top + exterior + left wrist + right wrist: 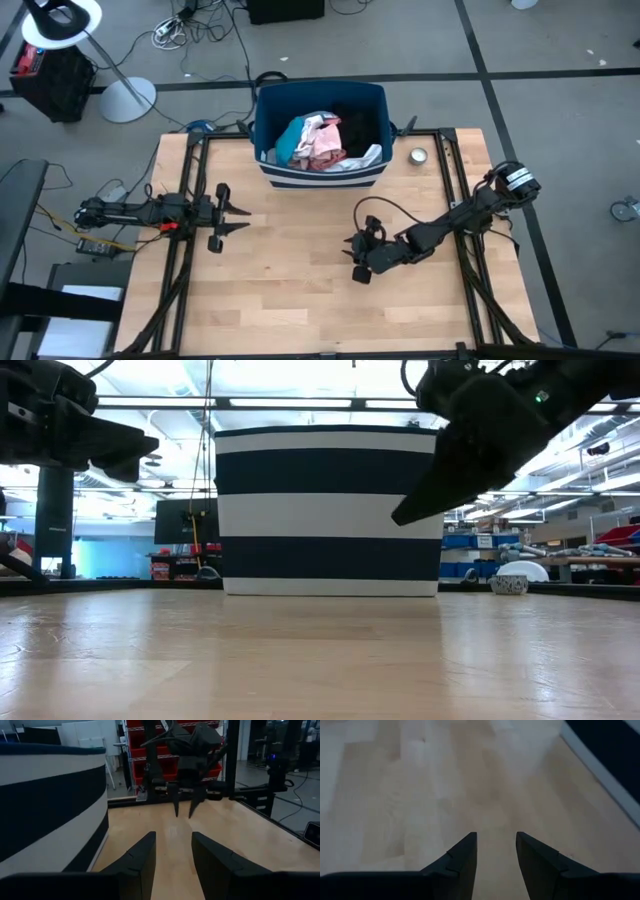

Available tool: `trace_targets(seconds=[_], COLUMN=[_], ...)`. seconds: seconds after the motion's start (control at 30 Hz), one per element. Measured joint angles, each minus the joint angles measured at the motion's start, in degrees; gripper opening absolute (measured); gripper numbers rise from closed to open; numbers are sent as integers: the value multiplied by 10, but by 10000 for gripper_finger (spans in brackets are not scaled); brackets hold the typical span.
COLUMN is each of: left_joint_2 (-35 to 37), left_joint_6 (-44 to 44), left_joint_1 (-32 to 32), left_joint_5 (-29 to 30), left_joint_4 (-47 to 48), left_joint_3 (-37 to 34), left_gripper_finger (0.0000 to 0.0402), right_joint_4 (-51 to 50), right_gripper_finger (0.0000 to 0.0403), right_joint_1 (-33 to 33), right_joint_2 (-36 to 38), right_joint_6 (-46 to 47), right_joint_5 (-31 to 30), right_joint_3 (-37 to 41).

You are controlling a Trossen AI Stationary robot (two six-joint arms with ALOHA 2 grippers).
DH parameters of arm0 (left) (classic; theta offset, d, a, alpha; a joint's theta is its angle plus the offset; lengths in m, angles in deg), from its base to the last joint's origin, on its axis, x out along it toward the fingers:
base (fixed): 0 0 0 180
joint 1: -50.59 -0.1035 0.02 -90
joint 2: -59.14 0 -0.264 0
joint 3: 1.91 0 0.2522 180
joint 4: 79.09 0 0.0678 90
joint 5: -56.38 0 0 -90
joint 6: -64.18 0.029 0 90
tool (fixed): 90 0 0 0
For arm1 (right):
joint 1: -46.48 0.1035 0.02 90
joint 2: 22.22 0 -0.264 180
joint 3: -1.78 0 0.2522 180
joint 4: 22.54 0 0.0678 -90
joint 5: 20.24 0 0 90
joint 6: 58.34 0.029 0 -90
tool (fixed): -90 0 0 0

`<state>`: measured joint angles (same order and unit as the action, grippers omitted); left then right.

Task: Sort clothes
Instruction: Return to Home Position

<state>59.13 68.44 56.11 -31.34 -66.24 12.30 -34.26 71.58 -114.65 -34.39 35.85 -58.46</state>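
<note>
Your left hand [246,218] hangs off the left front corner of the bin [320,178], fingers spread, with only bare counter [300,310] showing between them. Your right hand [353,258] hovers in front of the bin, toward its right side, fingers likewise parted and gripping nothing. Neither hand touches the bin. The clothes [318,140] lie heaped inside the bin, pink, teal, white and black pieces piled over one another. A small round tin [418,156] sits on the counter just beside the bin's right wall.
</note>
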Motion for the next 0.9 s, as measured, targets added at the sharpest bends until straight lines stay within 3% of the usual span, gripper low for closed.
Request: trace_targets(seconds=[0.3,0.43,0.77,0.9], left_joint_2=[0,0,0,0], left_joint_6=[0,0,0,0], left_joint_1=[0,0,0,0], left_joint_5=[0,0,0,0], left_joint_4=[0,0,0,-1], left_joint_3=[0,0,0,0], left_gripper_finger=[131,131,131,131], right_joint_4=[-21,12,346,436], right_gripper_finger=[137,137,137,137], right_joint_1=[-20,-28,-37,-64], right_joint_2=[47,89,249,323], right_joint_6=[-43,-47,-63,-73], right_joint_5=[-4,14,22,34], right_joint_3=[2,57,317,390])
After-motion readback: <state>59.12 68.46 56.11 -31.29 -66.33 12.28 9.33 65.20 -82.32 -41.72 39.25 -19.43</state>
